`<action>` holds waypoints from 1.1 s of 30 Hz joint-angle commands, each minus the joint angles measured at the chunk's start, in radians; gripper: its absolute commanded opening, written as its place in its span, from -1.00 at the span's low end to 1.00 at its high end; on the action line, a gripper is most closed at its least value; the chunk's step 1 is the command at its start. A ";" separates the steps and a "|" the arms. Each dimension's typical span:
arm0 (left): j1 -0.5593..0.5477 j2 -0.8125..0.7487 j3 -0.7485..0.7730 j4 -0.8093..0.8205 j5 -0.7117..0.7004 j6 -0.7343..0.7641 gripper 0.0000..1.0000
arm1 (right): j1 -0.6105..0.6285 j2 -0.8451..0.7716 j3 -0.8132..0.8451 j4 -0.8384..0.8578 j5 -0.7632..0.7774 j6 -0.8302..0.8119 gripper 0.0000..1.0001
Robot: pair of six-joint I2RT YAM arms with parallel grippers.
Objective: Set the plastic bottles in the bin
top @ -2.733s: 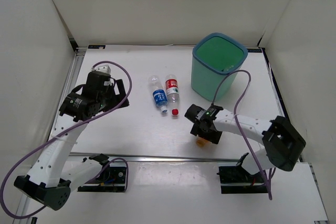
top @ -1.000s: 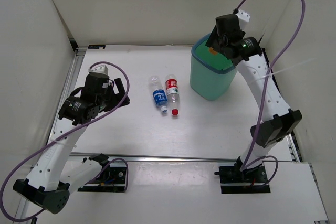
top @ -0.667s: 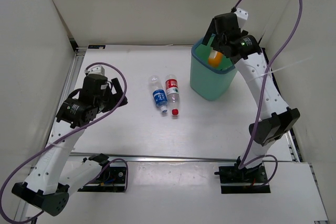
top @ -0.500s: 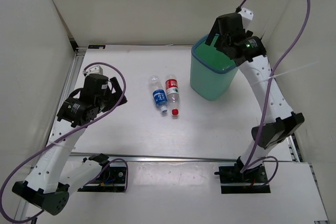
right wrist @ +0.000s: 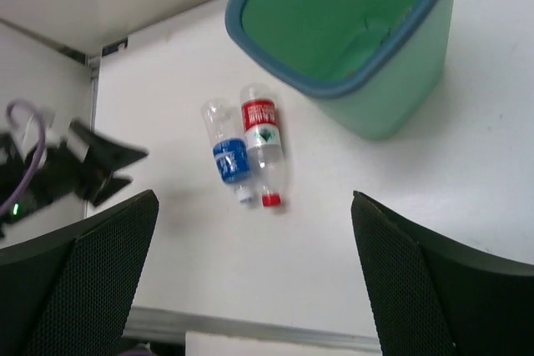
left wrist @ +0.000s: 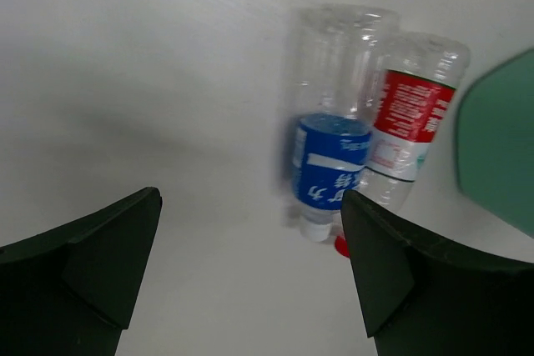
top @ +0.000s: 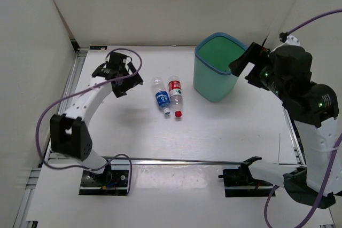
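Observation:
Two plastic bottles lie side by side on the white table. One has a blue label [top: 162, 99] [left wrist: 329, 156] [right wrist: 228, 158]. The other has a red label and red cap [top: 175, 93] [left wrist: 405, 125] [right wrist: 261, 137]. The teal bin [top: 216, 78] [right wrist: 392, 110] [left wrist: 501, 147] stands upright at the back right. My left gripper [top: 128, 83] [left wrist: 250, 202] is open, low, just left of the blue-label bottle and apart from it. My right gripper [top: 247, 61] [right wrist: 254, 198] hangs open and empty, high beside the bin's right rim.
White walls close in the table on the left, back and right. A metal rail [top: 176, 160] runs along the near edge. My left arm [right wrist: 79, 168] shows at the left in the right wrist view.
The right gripper opened over the bin and the orange bottle dropped out of sight into it. That arm then drew back right and upward. The left arm swung forward to the two bottles.

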 commanded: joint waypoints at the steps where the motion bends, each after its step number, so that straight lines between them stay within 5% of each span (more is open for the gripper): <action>1: -0.009 0.136 0.141 0.115 0.275 0.093 1.00 | 0.003 -0.046 -0.045 -0.065 -0.070 0.017 1.00; 9: -0.052 0.432 0.387 0.101 0.419 0.196 1.00 | -0.039 -0.082 0.017 -0.053 -0.120 -0.123 1.00; 22: -0.075 0.607 0.360 0.088 0.358 0.204 0.94 | -0.071 -0.057 0.137 -0.087 -0.083 -0.121 1.00; 30: -0.075 0.711 0.404 0.088 0.382 0.184 0.65 | -0.071 -0.036 0.197 -0.151 -0.060 -0.112 1.00; 33: -0.075 0.711 0.413 0.088 0.366 0.184 0.21 | -0.071 -0.047 0.173 -0.161 -0.051 -0.103 1.00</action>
